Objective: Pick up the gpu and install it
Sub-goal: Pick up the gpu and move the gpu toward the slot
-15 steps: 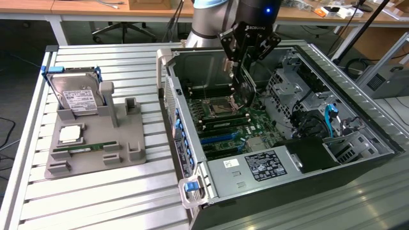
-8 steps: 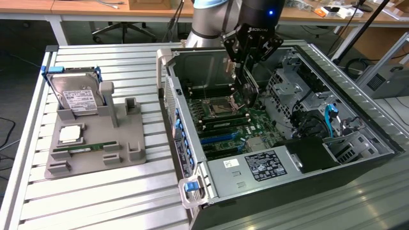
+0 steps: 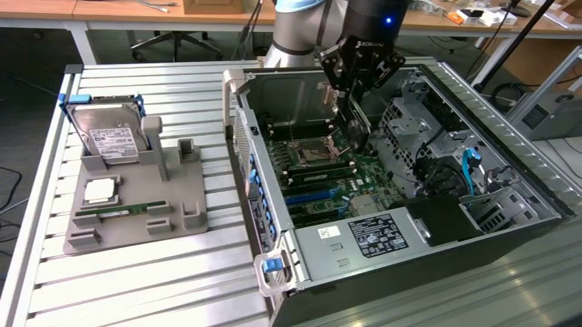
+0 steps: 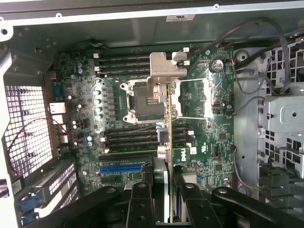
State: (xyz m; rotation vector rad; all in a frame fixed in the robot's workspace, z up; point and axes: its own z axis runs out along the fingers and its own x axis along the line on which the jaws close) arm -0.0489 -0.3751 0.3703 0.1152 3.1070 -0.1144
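We see the case (image 3: 238, 116) lying on its side with its open face up, on the worktop (image 3: 136, 286) toward the exterior view's right edge; its walls close in the room on all sides and the way in is from above. The gripper (image 3: 351, 94) hangs over that opening, near the far wall, clamped on the gpu (image 3: 356, 126), which hangs down edge-on into the case. In the wrist view the fingers (image 4: 141, 199) press on both faces of the gpu (image 4: 166, 71), its silver bracket at the far end from the gripper (image 4: 164, 186). The card's low end is over the board (image 3: 314, 177), just beside the socket (image 3: 314, 151); we cannot tell whether it touches. On the exterior view's right of the card stands the drive cage (image 3: 409, 116), close by, with a blue cable (image 3: 471, 167) beyond it. Inside the case (image 4: 142, 28) the board (image 4: 213, 142) carries the socket (image 4: 137, 102), dark memory slots (image 4: 123, 59) on both sides of it, and a blue slot (image 4: 121, 167) nearer the power supply (image 3: 373, 235), which fills the near end. Well apart, by the worktop's edge on the exterior view's left, a grey holder (image 3: 136, 204) keeps a hard drive (image 3: 109, 136) standing upright, a chip (image 3: 100, 191) lying flat and a RAM stick (image 3: 118, 212) lying along it. Bare worktop lies between holder and case.
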